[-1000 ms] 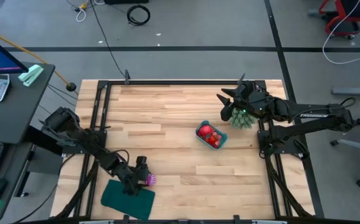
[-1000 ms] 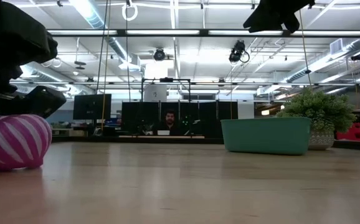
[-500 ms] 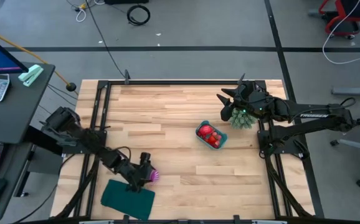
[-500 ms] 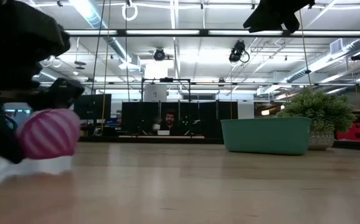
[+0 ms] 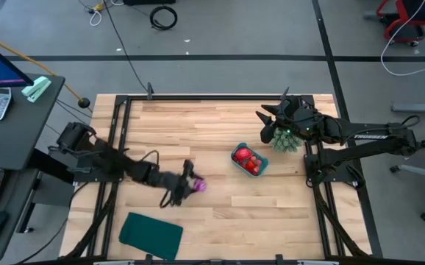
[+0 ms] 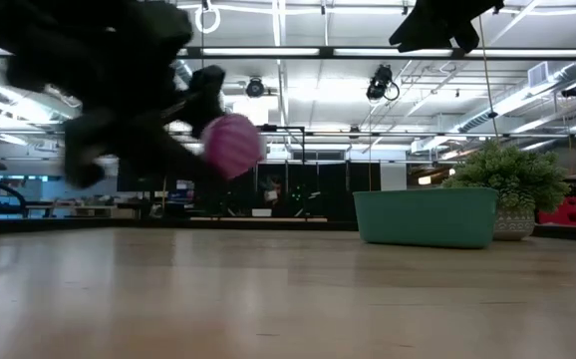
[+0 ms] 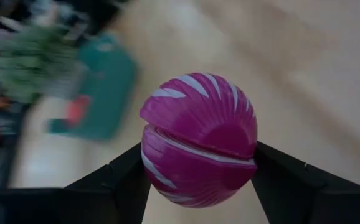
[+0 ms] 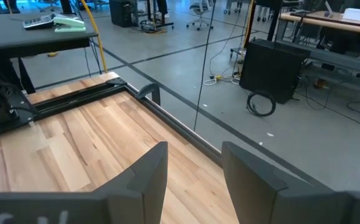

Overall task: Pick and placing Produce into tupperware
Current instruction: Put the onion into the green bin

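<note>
— Left end effector (image 5: pixel 190 182): how standing now?
— Pinching the purple-and-pink striped ball (image 7: pixel 198 138) between both fingers (image 7: pixel 121 180), lifted clear above the tabletop (image 5: pixel 198 132), about mid-way between the flat dark teal sheet (image 5: pixel 151 235) and the teal tub (image 5: pixel 249 160).
— And the right end effector (image 5: pixel 265 115)?
— Waiting at the far right corner, near the green bushy plant (image 5: pixel 284 140); parted, holding nothing.
— Already in the tub?
— Some red fruits (image 5: pixel 248 160), visible from above. Cannot count them exactly.
— Left to do?
— Probably only this ball: to carry over the tub rim and then release. No other produce seen lying loose on the tabletop.
— Risk?
— Ball round and smooth, perhaps rolling out if dropped on the fruits already inside; better to release low.
</note>
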{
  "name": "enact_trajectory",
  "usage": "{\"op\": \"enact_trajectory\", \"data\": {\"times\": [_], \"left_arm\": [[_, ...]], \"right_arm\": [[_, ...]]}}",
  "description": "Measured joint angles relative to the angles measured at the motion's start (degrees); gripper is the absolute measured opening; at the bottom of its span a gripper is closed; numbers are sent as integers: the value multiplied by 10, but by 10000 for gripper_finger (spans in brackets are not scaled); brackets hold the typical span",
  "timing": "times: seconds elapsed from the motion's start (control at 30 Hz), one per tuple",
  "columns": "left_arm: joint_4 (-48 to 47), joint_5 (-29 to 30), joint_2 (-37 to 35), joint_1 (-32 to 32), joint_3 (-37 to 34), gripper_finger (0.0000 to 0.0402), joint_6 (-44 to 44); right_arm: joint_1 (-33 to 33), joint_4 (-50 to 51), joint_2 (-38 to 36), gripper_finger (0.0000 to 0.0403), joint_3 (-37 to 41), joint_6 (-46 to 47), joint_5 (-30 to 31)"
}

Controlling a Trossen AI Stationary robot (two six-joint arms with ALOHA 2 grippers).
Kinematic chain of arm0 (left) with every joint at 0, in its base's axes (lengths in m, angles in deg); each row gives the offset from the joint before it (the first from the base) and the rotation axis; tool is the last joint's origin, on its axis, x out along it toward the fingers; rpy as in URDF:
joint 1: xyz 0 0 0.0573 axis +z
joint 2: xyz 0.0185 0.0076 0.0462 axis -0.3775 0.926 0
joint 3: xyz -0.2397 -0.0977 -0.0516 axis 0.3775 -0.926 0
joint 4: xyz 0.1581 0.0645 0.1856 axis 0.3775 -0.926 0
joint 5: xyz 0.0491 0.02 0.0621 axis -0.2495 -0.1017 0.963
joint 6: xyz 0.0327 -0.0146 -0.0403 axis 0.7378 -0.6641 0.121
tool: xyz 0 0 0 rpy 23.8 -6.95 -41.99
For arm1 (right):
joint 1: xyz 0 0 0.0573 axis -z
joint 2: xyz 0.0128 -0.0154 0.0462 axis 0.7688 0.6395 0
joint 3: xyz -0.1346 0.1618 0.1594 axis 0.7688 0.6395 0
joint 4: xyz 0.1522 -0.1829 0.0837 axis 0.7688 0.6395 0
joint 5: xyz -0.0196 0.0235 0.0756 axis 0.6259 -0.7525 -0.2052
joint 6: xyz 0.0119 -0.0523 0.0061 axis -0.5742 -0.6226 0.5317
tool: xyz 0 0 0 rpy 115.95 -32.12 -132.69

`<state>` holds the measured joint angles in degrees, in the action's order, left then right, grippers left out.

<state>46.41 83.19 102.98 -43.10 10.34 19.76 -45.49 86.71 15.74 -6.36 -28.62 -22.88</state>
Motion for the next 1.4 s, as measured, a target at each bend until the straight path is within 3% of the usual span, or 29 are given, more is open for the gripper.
{"op": "enact_trajectory", "data": {"times": [0.1, 0.27, 0.43, 0.53, 0.67, 0.83, 1.4], "left_arm": [[60, 0, 0, 56, 5, 251, 20], [82, -12, 2, 155, 63, 247, -51], [84, -136, 43, 217, 167, 247, -162], [79, -171, 91, 223, 240, 247, -202], [21, -173, 168, 214, 332, 248, -195], [-22, -170, 238, 211, 397, 250, -192], [-47, -165, 308, 232, 410, 267, -263]], "right_arm": [[0, 0, 0, 159, 0, 0, 0], [0, 0, 0, 159, 0, -9, 0], [0, 0, 0, 159, 0, -10, 0], [0, 0, 0, 159, 0, -11, 0], [0, 0, 0, 159, 0, -11, 0], [0, 0, 0, 159, 0, -25, 0], [0, 0, 0, 159, 0, -24, 0]]}}
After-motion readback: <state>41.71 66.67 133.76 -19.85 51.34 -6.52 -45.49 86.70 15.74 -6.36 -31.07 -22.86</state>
